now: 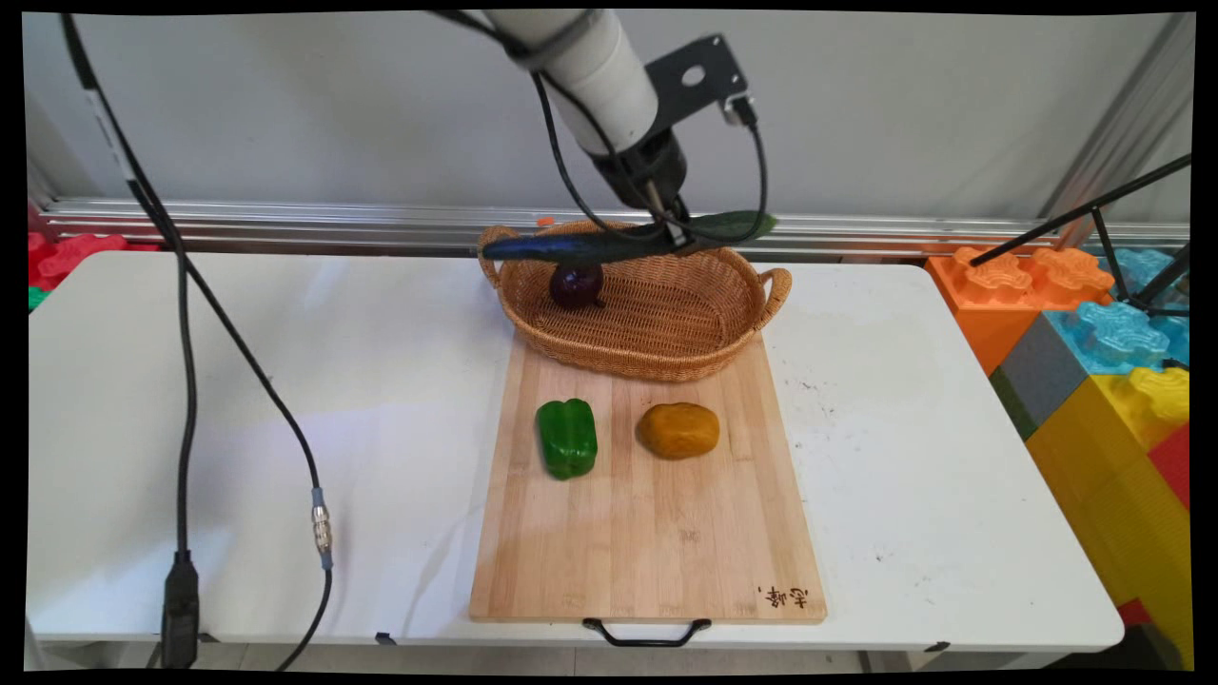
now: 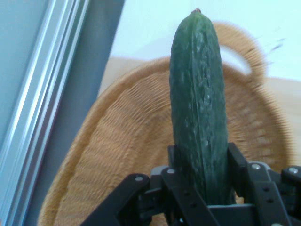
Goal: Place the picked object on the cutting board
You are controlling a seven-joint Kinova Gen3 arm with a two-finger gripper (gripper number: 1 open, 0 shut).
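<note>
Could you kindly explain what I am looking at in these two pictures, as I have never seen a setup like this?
It is a white robot arm with a black gripper at a white table. The main view comes from a fixed camera looking down across the table. The hand view comes from a camera on the hand, looking along the gripper.

The jaws are shut on a cucumber, held level above a wicker basket. In the basket lies a dark purple onion. The basket sits on the far end of a wooden board, which also carries a green pepper and a potato. Coloured blocks stand at the right.
</note>
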